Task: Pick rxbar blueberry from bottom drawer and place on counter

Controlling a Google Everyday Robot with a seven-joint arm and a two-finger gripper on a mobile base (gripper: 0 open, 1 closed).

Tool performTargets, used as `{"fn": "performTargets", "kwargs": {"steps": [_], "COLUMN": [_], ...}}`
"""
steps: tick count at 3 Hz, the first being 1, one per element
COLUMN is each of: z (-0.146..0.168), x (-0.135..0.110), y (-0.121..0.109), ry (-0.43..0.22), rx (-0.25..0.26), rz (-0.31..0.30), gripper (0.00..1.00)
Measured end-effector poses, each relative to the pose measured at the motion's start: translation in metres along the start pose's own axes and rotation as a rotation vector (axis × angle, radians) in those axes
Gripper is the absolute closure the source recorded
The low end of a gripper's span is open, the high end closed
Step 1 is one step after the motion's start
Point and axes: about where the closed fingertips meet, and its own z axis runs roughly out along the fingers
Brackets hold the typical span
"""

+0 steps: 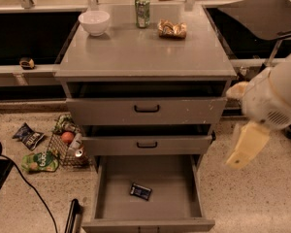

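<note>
Right of btm drawer (174,178): tool (242,149), prob.

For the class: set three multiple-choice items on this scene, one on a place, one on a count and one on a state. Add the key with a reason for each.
1. Where does the rxbar blueberry lie?
A. in the top drawer
B. in the bottom drawer
C. on the floor

2. How many things stand on the counter?
A. three
B. one
C. five

3. What state is the bottom drawer in?
A. shut
B. pulled open
C. covered by a cloth

Key:
1 B: the dark bar rests on the drawer's grey floor.
2 A: a white bowl, a green can and a gold-brown snack bag stand there.
3 B: its inside shows from above. The tool hangs outside it, off to the right.
</note>
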Motion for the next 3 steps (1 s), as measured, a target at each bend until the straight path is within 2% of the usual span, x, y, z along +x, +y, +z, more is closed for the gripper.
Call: {"fn": "performTargets", "kwargs": {"steps": [1, 2, 3], "z": [0.069, 0.119, 0.119], "x": [0.003, -0.005, -0.005], "y": [0.034, 0.053, 0.053], "ry": [-0.116, -0.269, -0.268], "rx": [-0.063, -0.150, -0.150], "rz": [0.069, 0.080, 0.080], "gripper": [0.00, 0.00, 0.00]}}
